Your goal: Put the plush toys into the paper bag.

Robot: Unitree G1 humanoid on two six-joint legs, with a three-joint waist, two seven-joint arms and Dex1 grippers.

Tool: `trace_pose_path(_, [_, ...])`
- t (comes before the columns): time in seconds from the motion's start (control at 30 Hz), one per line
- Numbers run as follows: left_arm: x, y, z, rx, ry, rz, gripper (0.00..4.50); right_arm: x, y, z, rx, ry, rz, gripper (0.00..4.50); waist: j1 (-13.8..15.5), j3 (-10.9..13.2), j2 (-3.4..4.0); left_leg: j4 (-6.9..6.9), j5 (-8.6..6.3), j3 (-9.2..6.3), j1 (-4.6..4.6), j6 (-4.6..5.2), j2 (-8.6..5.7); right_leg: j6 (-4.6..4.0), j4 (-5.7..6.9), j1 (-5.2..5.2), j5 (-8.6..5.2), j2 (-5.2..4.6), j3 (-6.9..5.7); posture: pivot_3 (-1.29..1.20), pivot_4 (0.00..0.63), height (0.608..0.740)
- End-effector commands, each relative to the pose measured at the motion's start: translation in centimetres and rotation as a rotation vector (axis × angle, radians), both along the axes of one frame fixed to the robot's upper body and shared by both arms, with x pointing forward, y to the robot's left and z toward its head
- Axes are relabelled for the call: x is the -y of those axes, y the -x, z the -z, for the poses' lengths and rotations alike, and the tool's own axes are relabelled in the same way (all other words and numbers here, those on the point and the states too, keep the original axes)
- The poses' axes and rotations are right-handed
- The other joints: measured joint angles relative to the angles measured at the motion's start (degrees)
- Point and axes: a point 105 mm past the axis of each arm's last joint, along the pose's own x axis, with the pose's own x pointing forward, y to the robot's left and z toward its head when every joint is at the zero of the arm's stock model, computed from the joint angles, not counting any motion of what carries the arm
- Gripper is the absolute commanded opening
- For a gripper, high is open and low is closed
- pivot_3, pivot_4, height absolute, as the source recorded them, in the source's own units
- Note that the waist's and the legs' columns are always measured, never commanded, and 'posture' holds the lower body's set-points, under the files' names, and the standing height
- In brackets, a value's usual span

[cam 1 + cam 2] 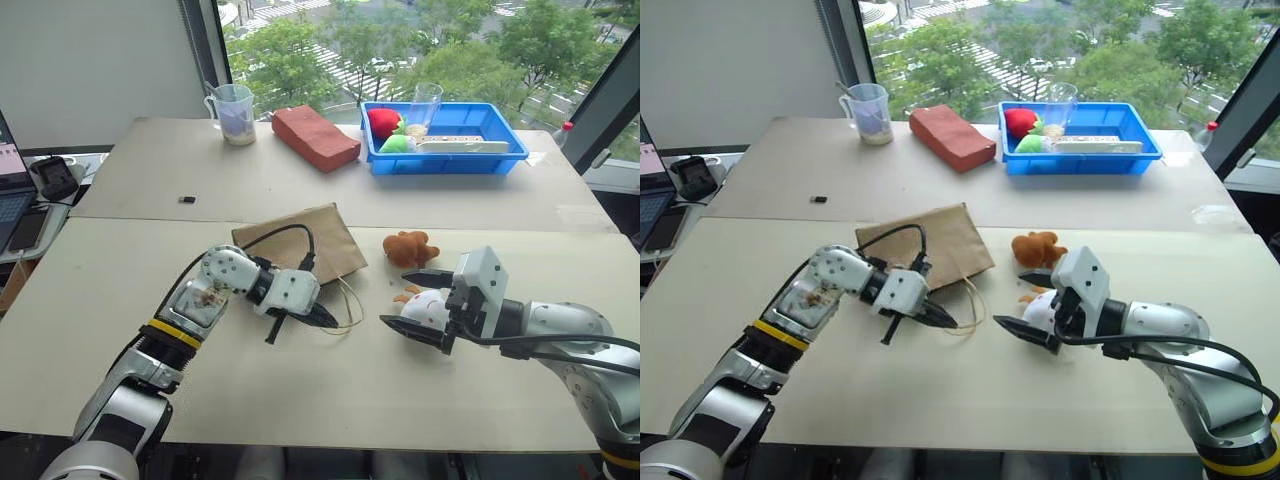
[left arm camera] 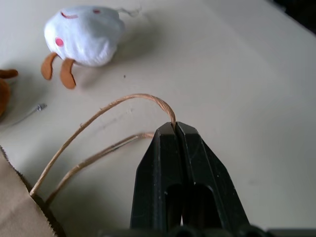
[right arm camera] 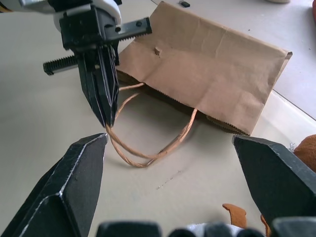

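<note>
Left gripper (image 1: 322, 318) pinches one bag handle (image 2: 106, 109); nothing bagged yet.
Paper bag (image 1: 300, 243) lies flat on table (image 1: 120, 300); brown toy (image 1: 409, 248) and white toy (image 1: 425, 306) beside it, right gripper (image 1: 412, 300) spread wide above the white one.

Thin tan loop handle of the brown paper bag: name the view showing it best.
Left wrist view: the thin tan loop handle arcs close-up into the shut left gripper. The right wrist view shows both loops; the eye views show faint strands.
</note>
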Motion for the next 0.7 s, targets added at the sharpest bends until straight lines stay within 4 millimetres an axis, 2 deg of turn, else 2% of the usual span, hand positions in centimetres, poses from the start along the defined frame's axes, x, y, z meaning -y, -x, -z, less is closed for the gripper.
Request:
trace_pose_path(0.03, [-0.1,-0.3,-2.9,-0.002,0.088,-0.007,0.05,-0.3,0.2,-0.1,0.037,0.010,-0.016,4.50,0.06,0.00,0.00,0.00,0.00,-0.01,-0.01,0.00,0.00,0.00,-0.01,0.00,0.00,0.01,0.00,0.00,0.150,0.740])
trace_pose_path(0.2, [-0.2,-1.1,-6.1,0.000,0.237,-0.050,0.05,-1.7,-0.5,1.0,0.023,-0.034,-0.033,4.50,0.02,0.00,0.00,0.04,0.01,-0.12,-0.08,0.00,0.00,0.00,-0.02,0.02,0.00,0.09,0.05,0.00,0.150,0.740])
trace_pose_path(0.23, [-0.3,-1.2,-6.4,0.008,0.245,-0.054,0.00,-2.3,-1.0,1.1,0.022,-0.062,-0.032,3.99,-0.02,0.00,0.00,0.05,0.01,-0.12,-0.08,-0.01,0.04,0.00,-0.01,0.02,0.00,0.15,0.09,0.00,0.150,0.740])
trace_pose_path(0.27, [-0.4,-1.3,-6.6,0.015,0.249,-0.055,0.00,-2.8,-1.3,1.2,0.021,-0.076,-0.041,3.77,-0.14,0.00,0.00,0.04,0.01,-0.14,-0.07,0.00,0.06,0.00,-0.01,0.02,0.00,0.19,0.12,0.00,0.150,0.740])
trace_pose_path(0.33, [-0.5,-1.5,-7.1,0.030,0.257,-0.063,0.00,-4.1,-2.0,1.5,0.040,-0.072,-0.060,3.06,-0.29,0.00,0.01,0.03,0.01,-0.15,-0.04,-0.01,0.07,0.00,0.00,0.01,0.00,0.24,0.16,0.00,0.150,0.740])
trace_pose_path(0.53, [-1.0,-1.8,-7.8,0.049,0.268,-0.067,0.00,-7.9,-4.3,0.9,0.075,-0.183,-0.052,1.01,-0.31,0.01,0.04,0.00,0.01,-0.18,-0.05,-0.01,0.12,0.00,0.08,0.00,0.00,0.31,0.16,0.00,0.150,0.740])
trace_pose_path(0.63, [-0.8,-1.8,-8.6,0.066,0.319,-0.065,0.00,-9.3,-5.5,1.4,0.075,-0.225,-0.040,0.01,-0.16,0.02,0.05,-0.01,0.02,-0.19,-0.08,-0.02,0.12,0.00,0.06,0.00,0.00,0.31,0.16,0.00,0.150,0.740])
trace_pose_path(0.7, [-0.7,-1.9,-9.0,0.069,0.341,-0.065,0.00,-10.3,-6.3,1.9,0.080,-0.248,-0.030,0.01,-0.11,0.02,0.05,0.00,0.02,-0.20,-0.10,-0.03,0.11,0.00,0.05,0.00,0.00,0.31,0.16,0.00,0.150,0.740])
